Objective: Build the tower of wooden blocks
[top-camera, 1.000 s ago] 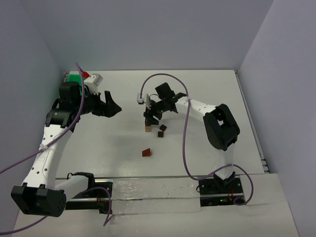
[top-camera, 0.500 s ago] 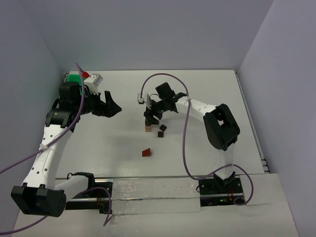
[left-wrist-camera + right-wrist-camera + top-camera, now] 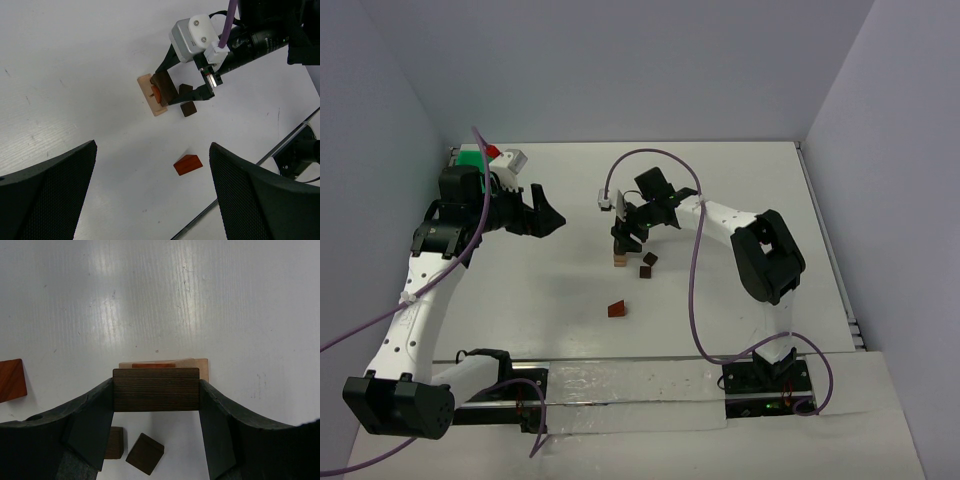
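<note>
Tabletop (image 3: 150, 290): right gripper (image 3: 156, 396) around dark block (image 3: 156, 386)

The white table (image 3: 740, 180) bears a light tan block (image 3: 201, 366) lying flat beneath and just past the tips of the right gripper (image 3: 156, 390) (only its far edge shows). Two dark brown cubes (image 3: 145, 453) sit close together between the finger bases, and a reddish-brown wedge (image 3: 10, 380) lies well outside the left-hand finger.

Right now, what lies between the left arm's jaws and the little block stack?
Only bare white table. The top view shows nothing between the left jaws and the block stack. The left wrist view agrees.
</note>
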`<state>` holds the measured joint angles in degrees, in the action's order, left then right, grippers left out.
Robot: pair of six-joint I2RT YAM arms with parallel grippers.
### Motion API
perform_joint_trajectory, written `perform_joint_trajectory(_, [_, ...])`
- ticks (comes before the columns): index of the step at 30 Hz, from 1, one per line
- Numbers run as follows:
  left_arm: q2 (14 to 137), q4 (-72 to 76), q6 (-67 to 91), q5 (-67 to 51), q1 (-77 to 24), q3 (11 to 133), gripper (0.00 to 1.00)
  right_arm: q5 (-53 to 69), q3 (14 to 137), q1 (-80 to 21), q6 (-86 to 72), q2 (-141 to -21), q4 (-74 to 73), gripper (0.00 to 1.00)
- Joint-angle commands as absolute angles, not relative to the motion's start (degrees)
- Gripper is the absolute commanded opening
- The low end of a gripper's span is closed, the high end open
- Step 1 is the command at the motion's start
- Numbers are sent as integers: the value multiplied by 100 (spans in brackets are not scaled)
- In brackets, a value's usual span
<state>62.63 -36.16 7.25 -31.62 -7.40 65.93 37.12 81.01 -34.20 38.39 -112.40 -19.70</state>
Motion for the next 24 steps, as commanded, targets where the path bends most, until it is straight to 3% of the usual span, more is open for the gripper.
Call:
perform_joint_trajectory(1, [6214,-3437,703,-3305,-703,6627,99,3761,8165,-3401,3841,-11312,-1811,63])
perform_joint_trajectory(24, [6212,-3428,688,-3313,-694,6609,99,3643,8293,-3498,3904,-11413,-1955,66])
